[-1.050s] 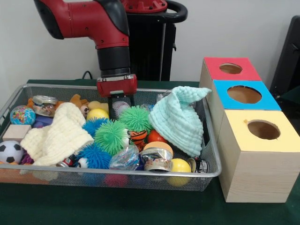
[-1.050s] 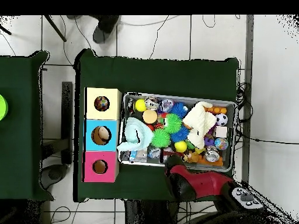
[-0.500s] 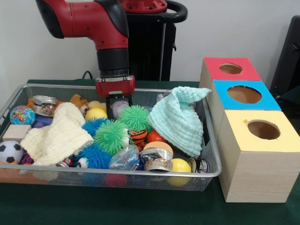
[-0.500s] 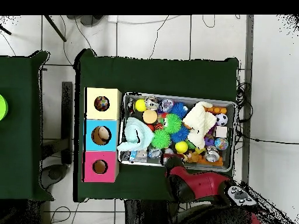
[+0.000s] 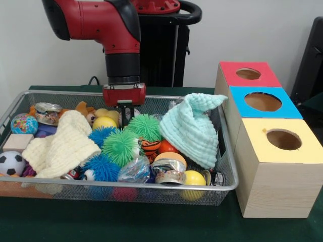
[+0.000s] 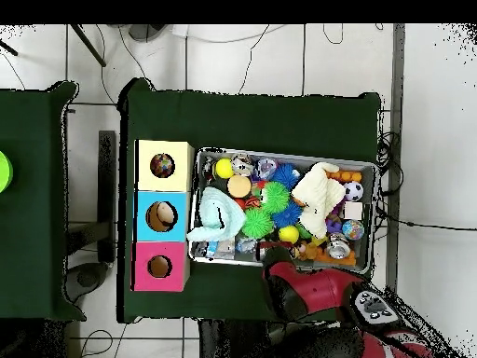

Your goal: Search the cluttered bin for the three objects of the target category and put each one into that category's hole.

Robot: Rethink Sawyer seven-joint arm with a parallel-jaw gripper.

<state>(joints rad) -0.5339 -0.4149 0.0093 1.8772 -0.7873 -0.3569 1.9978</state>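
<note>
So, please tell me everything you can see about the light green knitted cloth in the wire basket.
The light green knitted cloth is a soft, waffle-textured fabric, mint in colour. It stands heaped up at the end of the wire basket nearest the boxes, with one corner poking up and bending toward the red-topped box. Its lower edge drapes over the toys, close to a tape roll and the orange ball. From overhead it looks crumpled.

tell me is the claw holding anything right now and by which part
It cannot be told. The claw hangs at the back of the wire mesh bin, its tips hidden among the toys near the yellow ball.
</note>
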